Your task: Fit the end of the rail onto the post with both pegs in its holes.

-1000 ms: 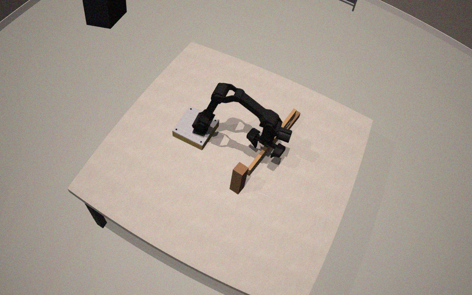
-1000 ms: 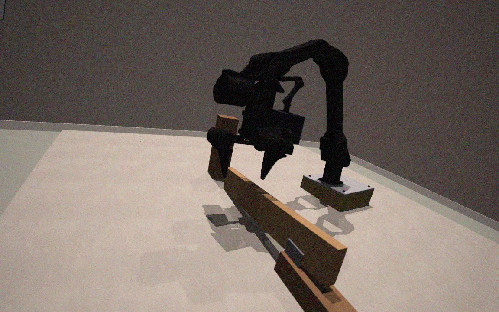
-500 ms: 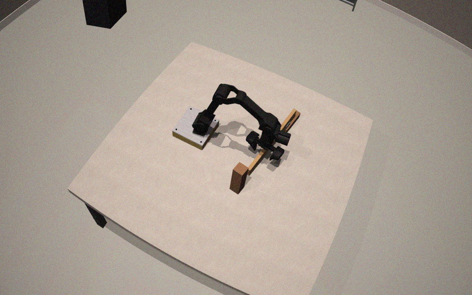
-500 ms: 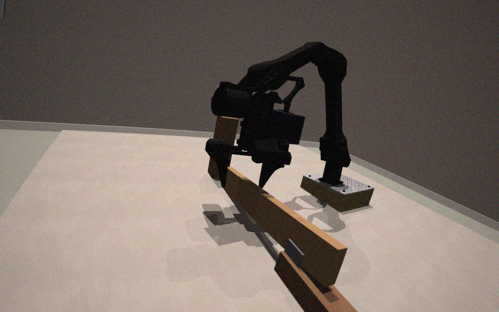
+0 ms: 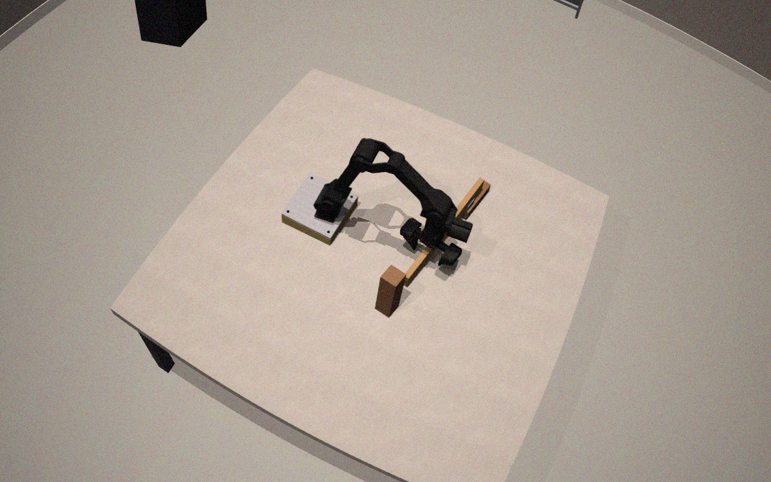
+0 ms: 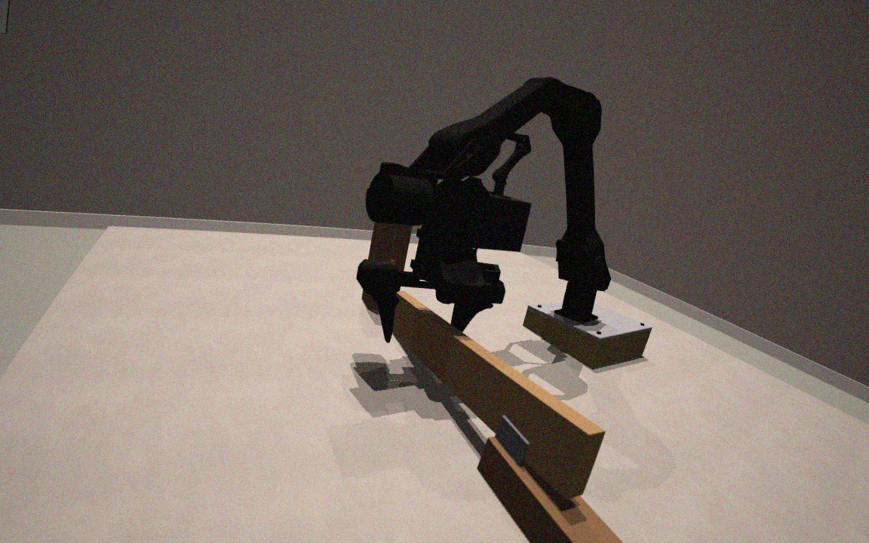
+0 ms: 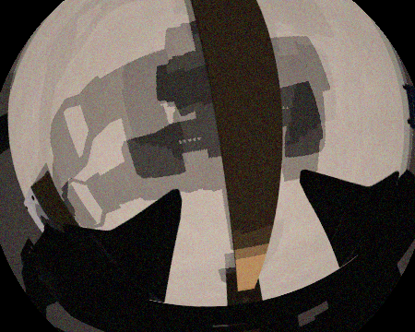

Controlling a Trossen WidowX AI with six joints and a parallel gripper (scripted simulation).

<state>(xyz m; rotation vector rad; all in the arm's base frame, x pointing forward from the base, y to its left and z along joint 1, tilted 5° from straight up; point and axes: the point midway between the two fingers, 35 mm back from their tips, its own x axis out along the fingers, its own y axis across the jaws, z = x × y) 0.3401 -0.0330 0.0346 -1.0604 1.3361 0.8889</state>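
On the table (image 6: 154,378), the rail (image 6: 492,385) sat with one end in the footboard bracket (image 6: 511,437). The claw (image 6: 424,323) straddled its other end, spread wide and empty, before the post (image 5: 390,290).

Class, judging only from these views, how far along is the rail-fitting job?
Done: the open gripper straddles the rail, one finger each side; the far end sits in the bracket. In hand: nothing gripped yet. Left: grasp, lift the near end onto the post, seat the pegs, release.
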